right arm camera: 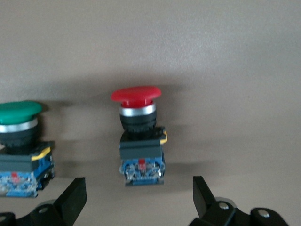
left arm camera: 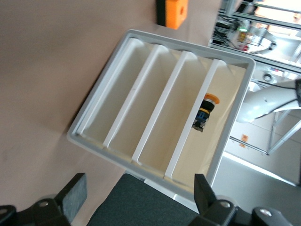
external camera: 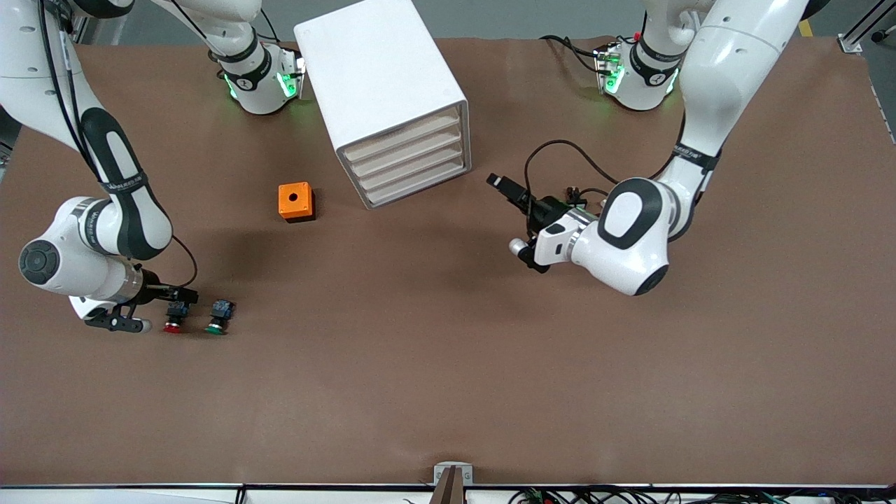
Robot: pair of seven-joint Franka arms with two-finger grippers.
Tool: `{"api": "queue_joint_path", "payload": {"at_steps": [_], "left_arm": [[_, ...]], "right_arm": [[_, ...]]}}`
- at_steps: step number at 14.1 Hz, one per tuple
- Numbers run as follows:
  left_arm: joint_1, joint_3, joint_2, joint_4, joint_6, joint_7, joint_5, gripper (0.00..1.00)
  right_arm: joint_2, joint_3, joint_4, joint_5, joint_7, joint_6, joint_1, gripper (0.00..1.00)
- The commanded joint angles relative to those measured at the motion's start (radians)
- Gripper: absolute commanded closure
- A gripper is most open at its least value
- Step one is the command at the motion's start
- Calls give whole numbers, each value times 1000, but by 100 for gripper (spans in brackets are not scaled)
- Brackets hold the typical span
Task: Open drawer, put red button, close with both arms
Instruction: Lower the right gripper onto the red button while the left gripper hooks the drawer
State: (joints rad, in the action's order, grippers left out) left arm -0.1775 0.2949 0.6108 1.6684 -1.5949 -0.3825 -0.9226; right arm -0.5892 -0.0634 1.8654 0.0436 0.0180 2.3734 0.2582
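Small red button (external camera: 173, 323) with its round red cap lies on the brown table (external camera: 448, 392), just beside a green-capped button (external camera: 218, 323). Right gripper (external camera: 183, 297) sits wide open at it, holding nothing. Left gripper (external camera: 505, 189) faces the white drawer cabinet (external camera: 385, 91), open and empty.

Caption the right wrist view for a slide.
Open right gripper lined up on the red button, the green button beside it on the table.

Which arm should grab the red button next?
Right. The right gripper is low at the red button, open, fingers either side of its blue block. The left gripper is open too, but up by the white drawer unit.
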Motion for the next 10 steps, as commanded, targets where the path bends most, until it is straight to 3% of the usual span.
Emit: {"api": "queue_joint_path", "payload": {"at_steps": [1,7,10], "left_arm": [[-20,6,36,7,-28,-96,-73,0],[-115,6,72,65,-75,-226,-267,0],[-175,6,73,106,-170,-334,-346,0]], "right_arm": [[-44,-10,-60,22,0,-6,9,0],[-75,-10,-89,24,2,-8,10,0],[-75,-10,-89,24,8,-8,15,40]]}}
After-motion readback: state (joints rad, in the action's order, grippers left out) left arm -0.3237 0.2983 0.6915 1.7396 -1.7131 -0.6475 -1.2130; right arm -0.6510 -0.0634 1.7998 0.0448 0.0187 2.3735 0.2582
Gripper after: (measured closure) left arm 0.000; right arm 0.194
